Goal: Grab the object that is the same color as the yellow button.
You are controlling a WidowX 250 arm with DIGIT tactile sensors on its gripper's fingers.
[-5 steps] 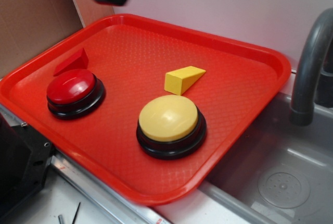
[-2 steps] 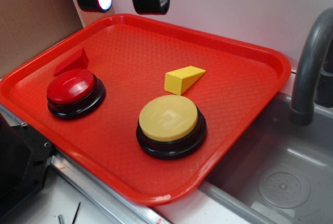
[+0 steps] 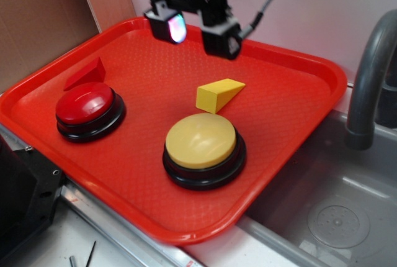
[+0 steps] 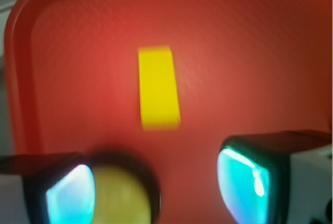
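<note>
The gripper (image 3: 197, 33) hovers above the yellow wedge (image 3: 217, 94), fingers spread wide and empty; it should drop straight down, straddling the wedge's narrow sides before closing.

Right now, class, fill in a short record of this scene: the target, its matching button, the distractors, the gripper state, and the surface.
target: yellow wedge block, lying on the tray, untouched
matching button: yellow dome button, just in front of the wedge
distractors: red dome button; red wedge block behind it
gripper: gripper above the tray's far part, jaws apart, holding nothing
surface: red tray beside a sink
</note>
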